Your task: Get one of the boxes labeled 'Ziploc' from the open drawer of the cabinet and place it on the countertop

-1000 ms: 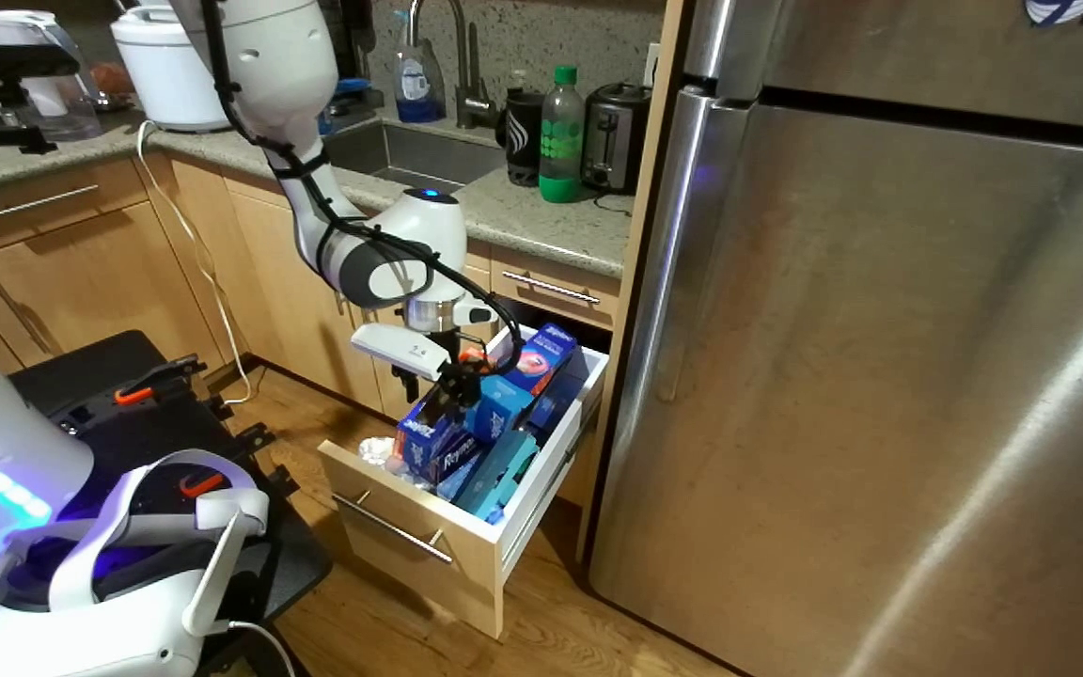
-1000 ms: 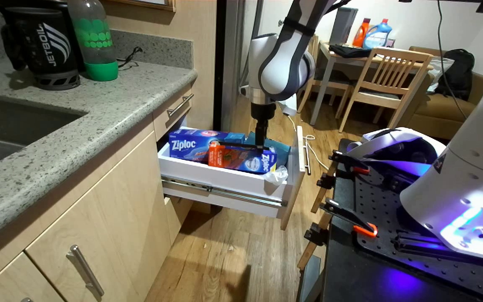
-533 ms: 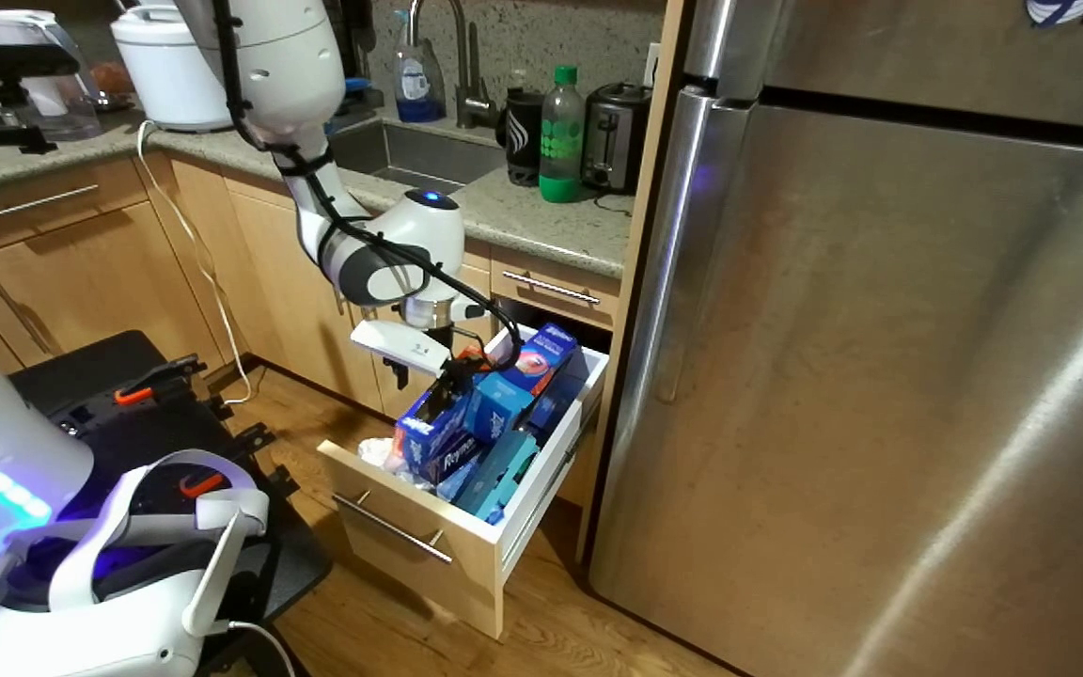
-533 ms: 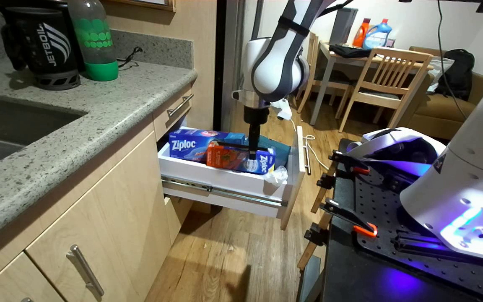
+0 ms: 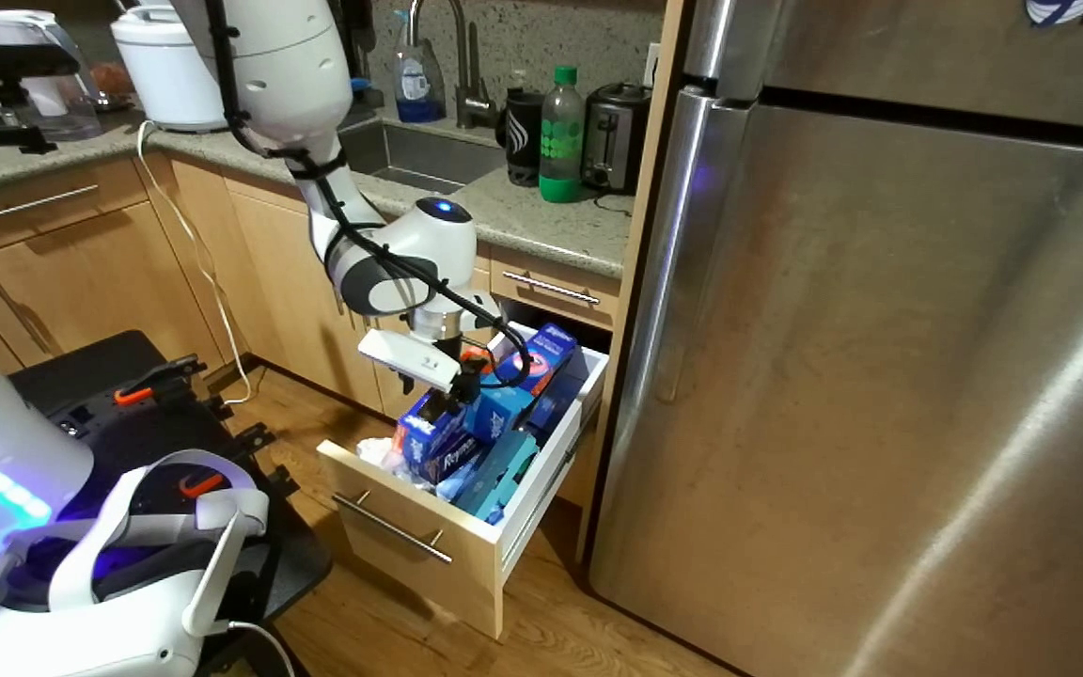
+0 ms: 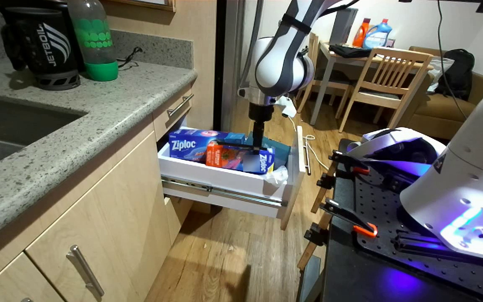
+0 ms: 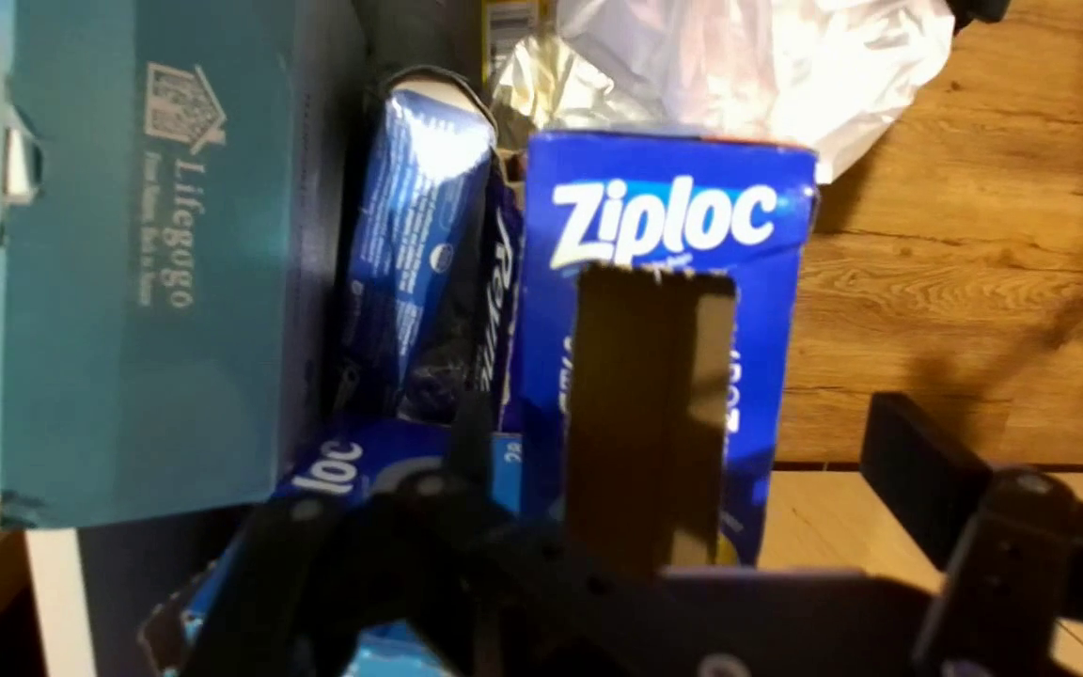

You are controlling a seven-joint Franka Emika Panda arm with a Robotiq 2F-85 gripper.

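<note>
Blue card under inspection: one Ziploc box (image 7: 654, 348), cut opening upward, in the drawer (image 5: 429, 574) beside its long side wall (image 6: 220, 174), long axis running with the drawer's length; the gripper (image 7: 687, 437) points down over it, jaws spread wide across the narrow width, so the closing line crosses the long axis roughly squarely; nothing appears pinched; in the wrist view the inner finger (image 7: 471, 442) sits just beside the box, while the outer finger (image 7: 922, 480) stands farther off on the wall side; the box therefore reads as off-centre, toward the inner finger; contact and depth of the tips cannot be told; placement on the countertop (image 6: 141, 86), which stands higher than the drawer, is not yet done; judgement: the next move calls for a slight shift inward, descent if the tips sit high, then closure; the cut opening may let the sides buckle under the squeeze.
</note>
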